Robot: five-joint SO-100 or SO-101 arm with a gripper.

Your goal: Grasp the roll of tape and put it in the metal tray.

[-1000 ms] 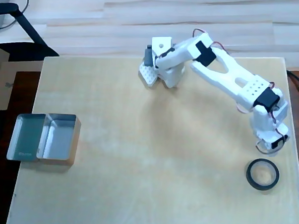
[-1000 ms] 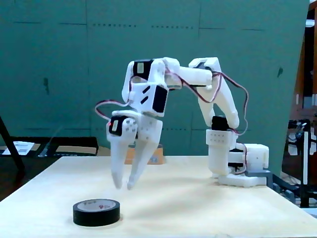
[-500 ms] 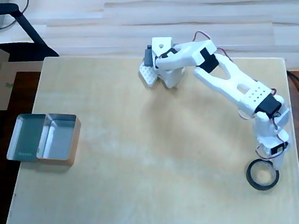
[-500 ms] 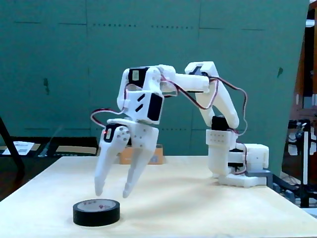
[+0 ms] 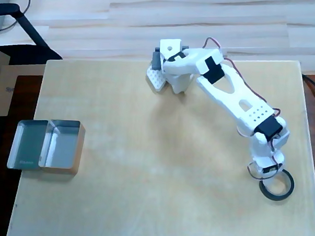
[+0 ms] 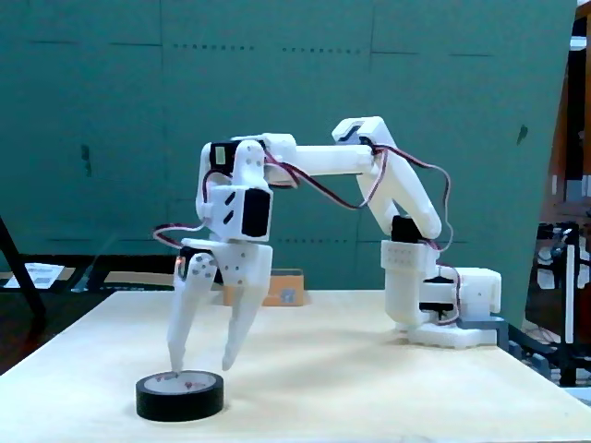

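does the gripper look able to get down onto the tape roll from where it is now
Probably yes. In the fixed view the gripper hangs open just above the roll of tape, fingertips pointing down, with nothing between them. The overhead view shows bare table around the roll.

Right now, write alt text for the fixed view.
A white arm's open gripper hangs just above a black tape roll lying flat on a pale table. A teal wall stands behind.

Black roll of tape [image 5: 277,185] lying flat near the bench's right edge; shiny metal tray [image 5: 45,145] at the left edge.
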